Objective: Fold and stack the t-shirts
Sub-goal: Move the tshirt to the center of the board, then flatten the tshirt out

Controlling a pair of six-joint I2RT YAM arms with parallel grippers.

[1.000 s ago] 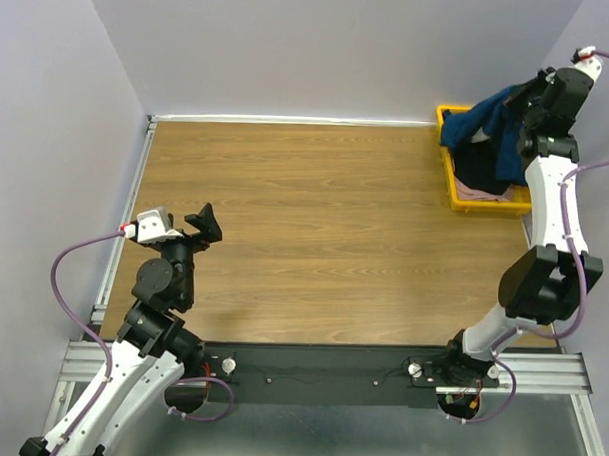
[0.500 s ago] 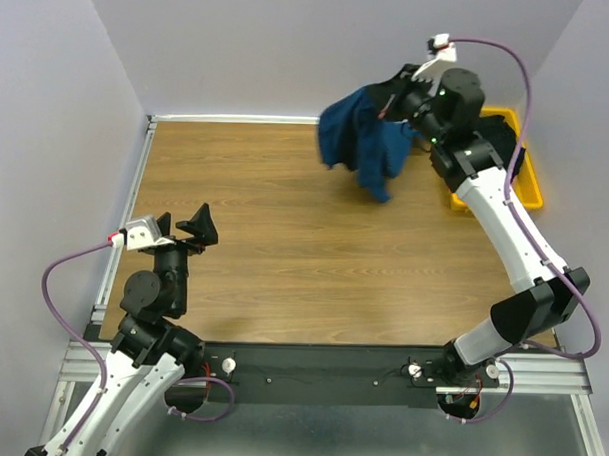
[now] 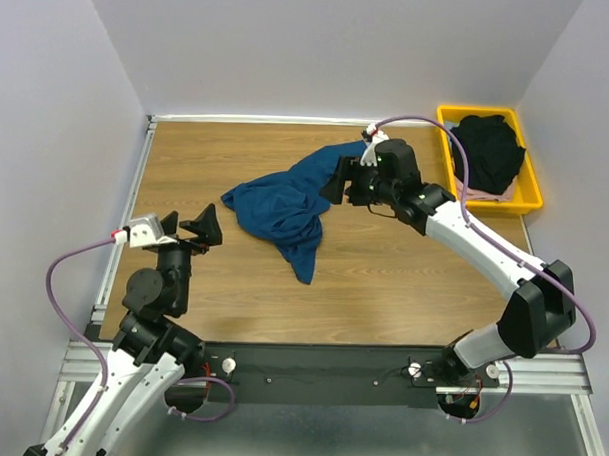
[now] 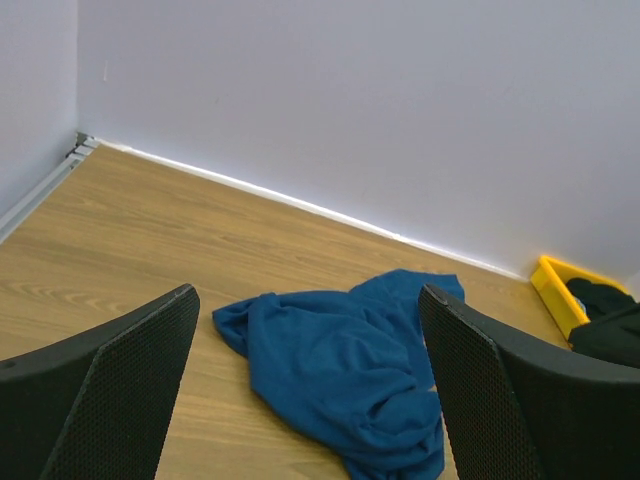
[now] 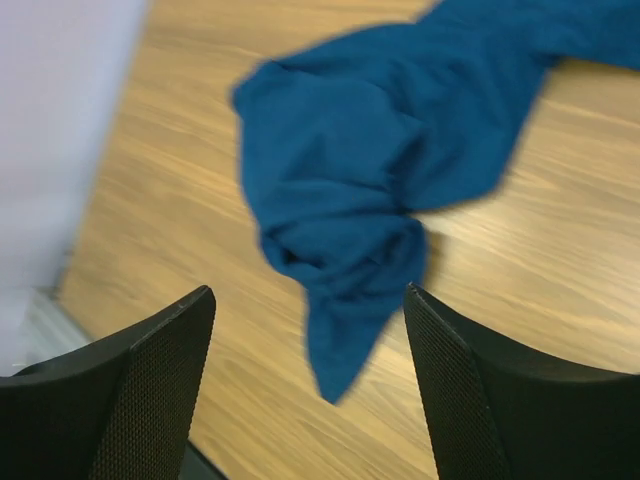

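A dark blue t-shirt [image 3: 283, 209] lies crumpled on the wooden table, left of centre. My right gripper [image 3: 336, 181] hovers at its right end, open, with nothing between its fingers. The right wrist view looks down on the blue shirt [image 5: 370, 170] beneath the open right gripper [image 5: 308, 295]. My left gripper [image 3: 189, 227] stands open at the table's left side, apart from the shirt. The blue shirt [image 4: 350, 370] lies ahead of the open left gripper [image 4: 308, 300]. A black t-shirt [image 3: 487, 152] sits on a pale pink one [image 3: 483, 196] in the tray.
The yellow tray [image 3: 527, 189] stands at the back right corner, against the right wall; its corner [image 4: 553, 285] shows in the left wrist view. Lilac walls close the table at back, left and right. A metal rail [image 3: 125, 217] runs along the left edge.
The right arm swung left from the tray with the blue shirt and let it go; the shirt now lies on the table. The right gripper went from shut to open. The left arm barely moved.
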